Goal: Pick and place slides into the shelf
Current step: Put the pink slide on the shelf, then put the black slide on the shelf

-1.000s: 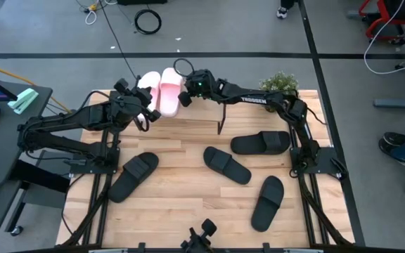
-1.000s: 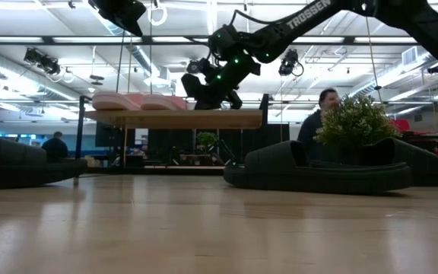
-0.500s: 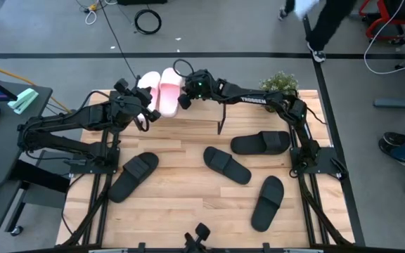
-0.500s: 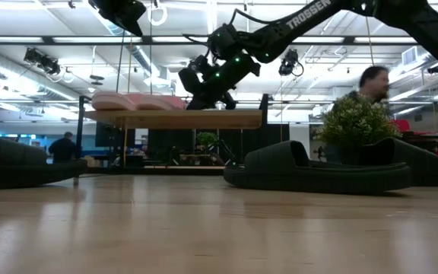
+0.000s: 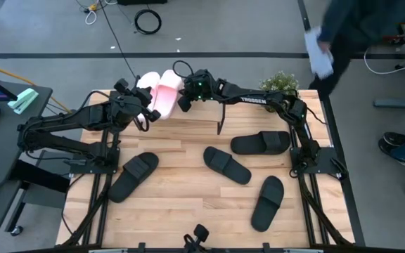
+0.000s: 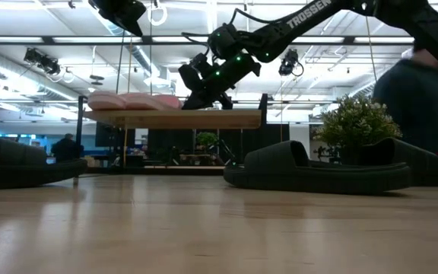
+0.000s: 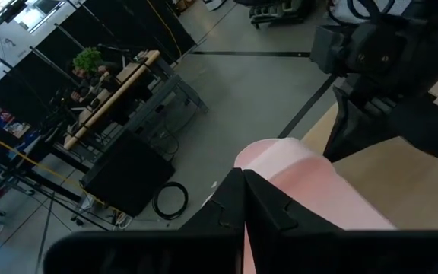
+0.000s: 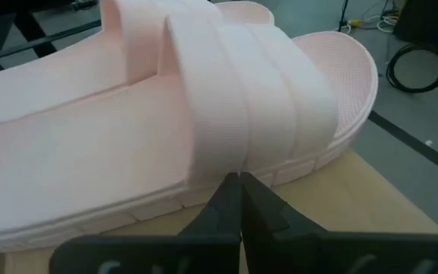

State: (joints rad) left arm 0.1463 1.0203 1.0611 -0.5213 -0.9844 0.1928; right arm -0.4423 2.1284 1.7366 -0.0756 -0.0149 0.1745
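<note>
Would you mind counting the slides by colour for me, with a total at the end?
Pink slides: 2, side by side on the shelf
Black slides: 4, all on the table
Total: 6 slides

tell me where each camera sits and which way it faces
High: overhead, straight down on the wooden tabletop; both arms show.
Low: table height, level across to the shelf; right arm overhead.
Left wrist: on the left arm, past its shut end effector.
Right wrist: behind the shut right end effector, against a slide.
Shared: all four see the pale pink slides.
</note>
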